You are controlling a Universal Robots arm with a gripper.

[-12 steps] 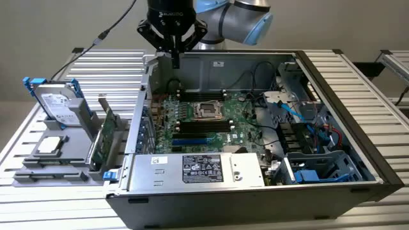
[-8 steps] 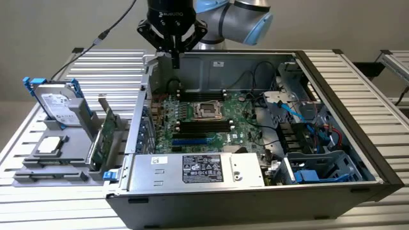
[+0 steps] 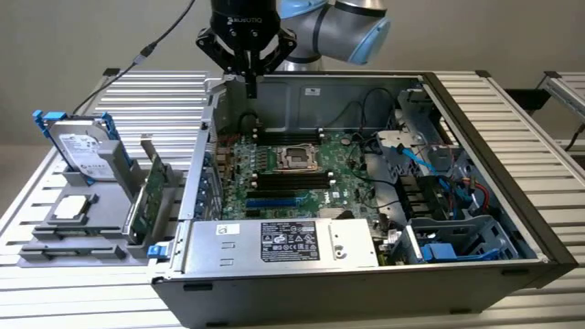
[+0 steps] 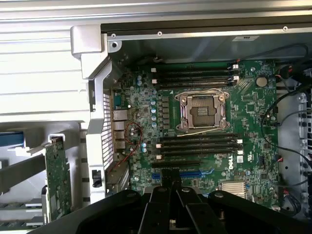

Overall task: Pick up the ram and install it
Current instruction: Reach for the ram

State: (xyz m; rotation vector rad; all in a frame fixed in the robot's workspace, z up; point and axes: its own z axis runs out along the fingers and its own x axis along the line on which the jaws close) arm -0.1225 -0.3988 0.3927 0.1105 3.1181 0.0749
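The motherboard (image 3: 347,185) lies in the case (image 3: 302,103), the parts rack (image 3: 46,240) outside at the exterior view's left.

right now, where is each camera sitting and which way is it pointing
Exterior view: off the arm, raised outside the open computer case, looking down at a slant into it; the arm and gripper show at the case's far edge.
Wrist view: on the wrist, looking almost straight down onto the motherboard; the gripper's black body shows in the foreground.
Shared: the motherboard, its CPU socket, the black memory slots and the green expansion card standing outside the case.
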